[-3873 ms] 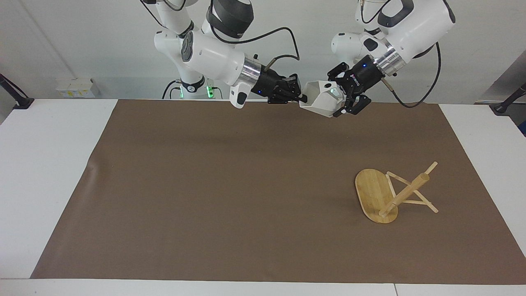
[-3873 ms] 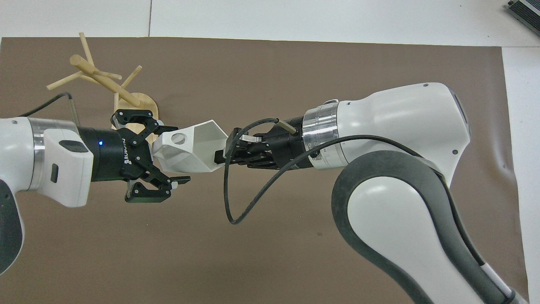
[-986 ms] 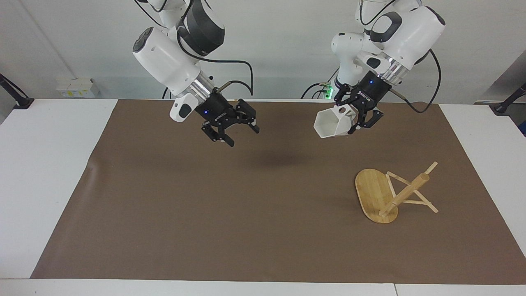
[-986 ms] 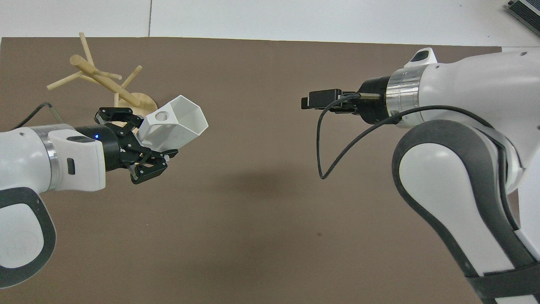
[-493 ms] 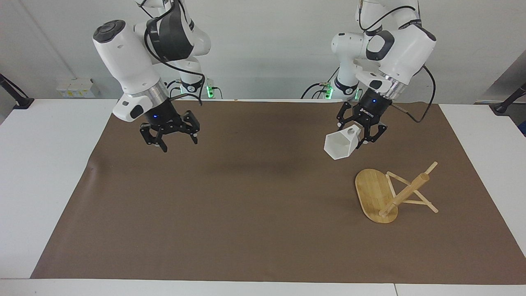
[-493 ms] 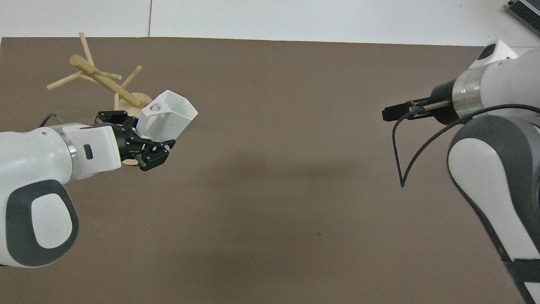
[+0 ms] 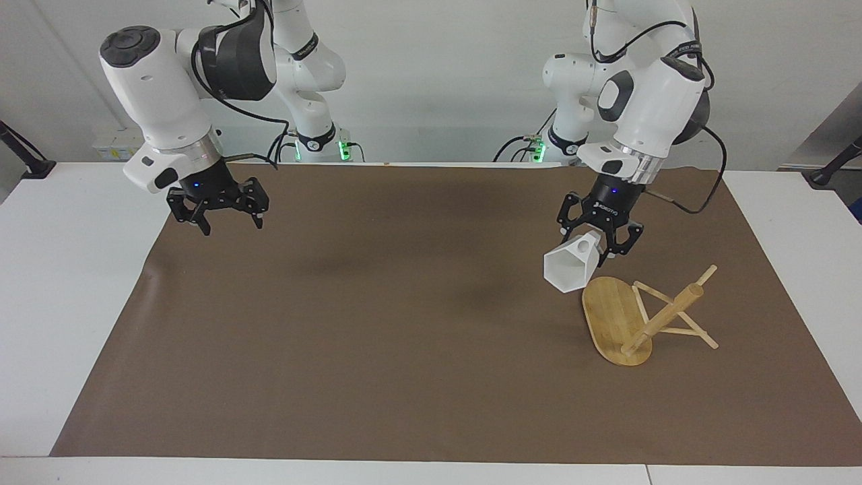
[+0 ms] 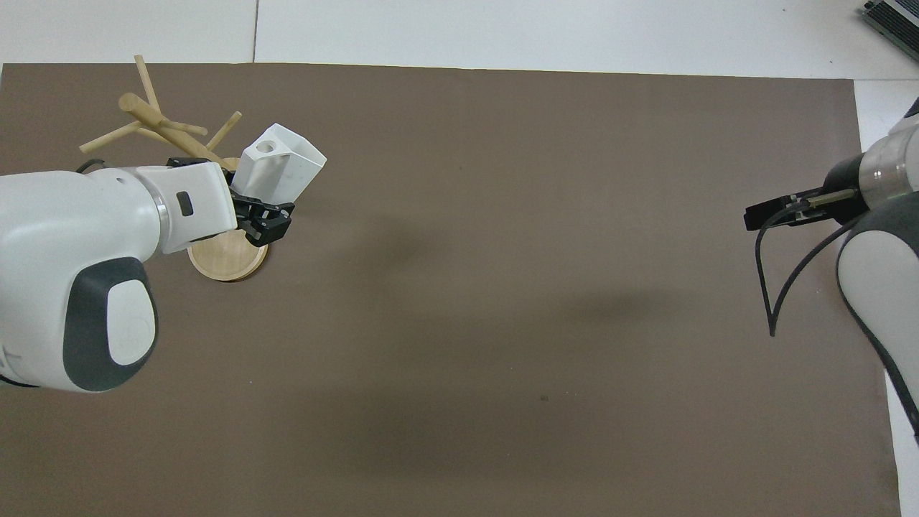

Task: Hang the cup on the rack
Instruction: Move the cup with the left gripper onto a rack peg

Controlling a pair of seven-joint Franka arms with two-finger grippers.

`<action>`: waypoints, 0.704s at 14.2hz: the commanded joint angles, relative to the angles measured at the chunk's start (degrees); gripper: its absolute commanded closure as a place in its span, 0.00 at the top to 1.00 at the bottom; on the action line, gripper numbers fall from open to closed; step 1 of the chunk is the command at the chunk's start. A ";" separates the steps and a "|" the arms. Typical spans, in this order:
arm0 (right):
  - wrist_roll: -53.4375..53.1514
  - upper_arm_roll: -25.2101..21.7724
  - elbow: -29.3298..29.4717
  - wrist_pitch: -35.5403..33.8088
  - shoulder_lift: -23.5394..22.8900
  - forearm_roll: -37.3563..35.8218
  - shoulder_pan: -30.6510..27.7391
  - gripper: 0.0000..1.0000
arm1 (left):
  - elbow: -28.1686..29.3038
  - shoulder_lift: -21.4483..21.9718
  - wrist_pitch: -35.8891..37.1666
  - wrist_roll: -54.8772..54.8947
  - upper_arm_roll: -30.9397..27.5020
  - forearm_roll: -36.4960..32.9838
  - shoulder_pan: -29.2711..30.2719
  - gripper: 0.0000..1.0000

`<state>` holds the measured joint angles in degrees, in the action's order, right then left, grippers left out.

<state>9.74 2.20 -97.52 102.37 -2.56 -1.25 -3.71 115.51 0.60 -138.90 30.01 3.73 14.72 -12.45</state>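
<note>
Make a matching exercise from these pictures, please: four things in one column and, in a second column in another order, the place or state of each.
Things
1. cup
2. rack
3. left gripper
4. right gripper

Places or states
A. stands on the brown mat, toward the left arm's end of the table
B. open and holding nothing, over the mat's edge at the right arm's end
C. held tilted in the air, just above the bamboo base's edge
D. spread wide around the white cup with the round hole

Pairs: 1-C, 2-A, 3-D, 4-B

White arms [image 7: 161, 87], black pincers, cables
</note>
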 commanded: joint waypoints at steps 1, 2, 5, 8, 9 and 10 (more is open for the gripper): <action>0.63 -2.36 0.31 -3.57 1.68 -1.30 -0.16 1.00 | -2.92 -3.50 -2.07 -6.97 -0.04 -1.54 0.15 0.00; 0.63 -3.50 1.36 -5.15 1.94 -1.13 -0.16 1.00 | -2.92 -4.03 -2.25 -7.60 -0.04 -1.54 0.15 0.00; 0.01 -3.87 3.91 -9.37 1.94 -0.16 -0.16 1.00 | -2.83 -4.21 -2.17 -11.45 -0.21 -1.54 0.23 0.00; -1.12 -3.95 6.02 -12.01 1.94 0.19 -0.16 1.00 | -2.83 -4.21 -1.73 -13.93 -0.56 -1.54 0.76 0.00; -2.35 -3.96 6.46 -12.98 1.86 0.19 -0.16 1.00 | -2.83 -4.21 -1.64 -14.89 -0.56 -1.54 1.20 0.00; -3.49 -3.96 6.73 -13.94 1.86 0.28 -0.16 1.00 | -2.83 -4.21 -1.55 -16.03 -0.56 -1.54 1.55 0.00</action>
<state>8.38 -1.89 -92.29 90.72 -0.42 -1.44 -3.65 113.59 -3.18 -140.62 16.78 2.91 14.65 -12.01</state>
